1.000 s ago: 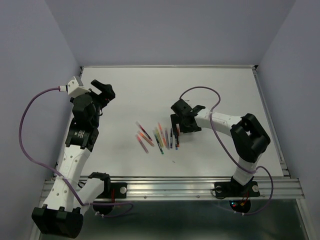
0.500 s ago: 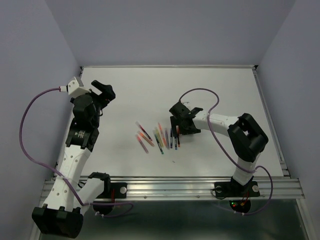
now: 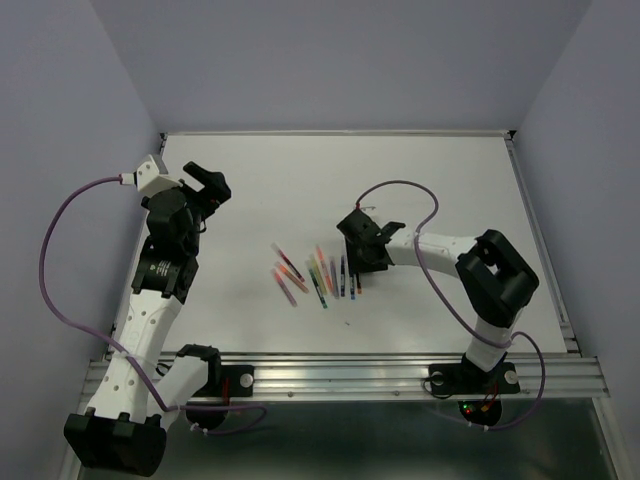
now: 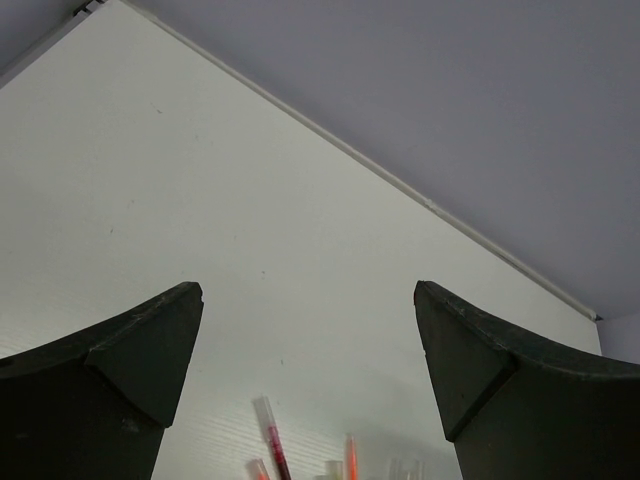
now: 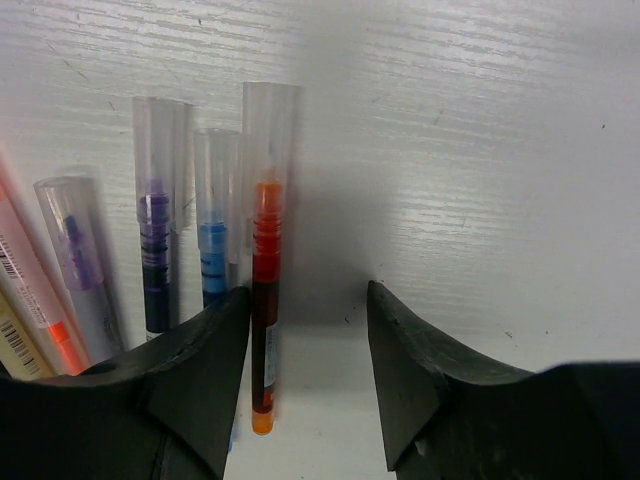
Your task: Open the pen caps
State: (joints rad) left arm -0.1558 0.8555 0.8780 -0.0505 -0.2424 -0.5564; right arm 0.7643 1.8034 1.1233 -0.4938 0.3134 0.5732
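Observation:
Several thin pens (image 3: 318, 275) lie in a loose row on the white table (image 3: 440, 170), each with a clear cap. My right gripper (image 3: 357, 272) is down at the row's right end, jaws open. In the right wrist view the gripper (image 5: 308, 300) straddles the orange-red pen (image 5: 264, 300), which lies just inside the left finger (image 5: 190, 370), its clear cap (image 5: 270, 130) pointing away. A blue pen (image 5: 212, 250) and a dark purple pen (image 5: 155, 250) lie left of it. My left gripper (image 3: 208, 183) is open and empty, held high at the far left; its view (image 4: 308, 300) shows only some pen tips (image 4: 272, 440).
The table's metal rail (image 3: 350, 372) runs along the near edge with both arm bases on it. Purple cables (image 3: 60, 250) loop beside each arm. Walls (image 3: 340, 60) close in the back and both sides.
My right gripper has slid left and lower onto the right end of the pen row. The left arm has not moved.

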